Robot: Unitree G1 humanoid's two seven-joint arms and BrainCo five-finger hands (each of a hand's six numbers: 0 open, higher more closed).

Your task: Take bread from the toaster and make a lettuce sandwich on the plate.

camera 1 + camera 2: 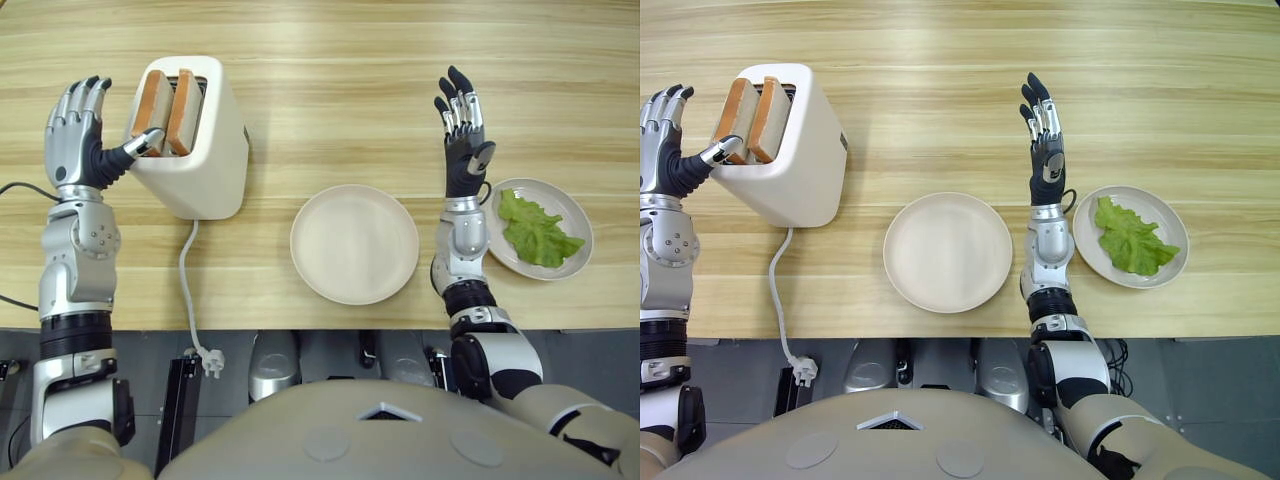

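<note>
Left eye view: two slices of browned bread [168,110] stand upright in the slots of a white toaster [200,150] at the left of a pale wooden table [400,60], their tops well above the slots. The robot's left hand [78,135] is just beside the toaster on its left. Its fingers are straight and pointing away from the robot, and it grips nothing. The thumb reaches across to the toaster's top edge at the near end of the left slice, touching it or nearly so. The right hand [462,125] is over the table between the plate and the dish, also flat and spread with nothing in it. The plate [354,243], round and cream, lies near the table's front edge, right of the toaster and apart from it. At far right a smaller dish [567,205] carries a crinkled leaf of green lettuce [535,232]. The toaster's white cord [184,285] runs from its front to the table's edge, with the plug [210,362] just past it.
</note>
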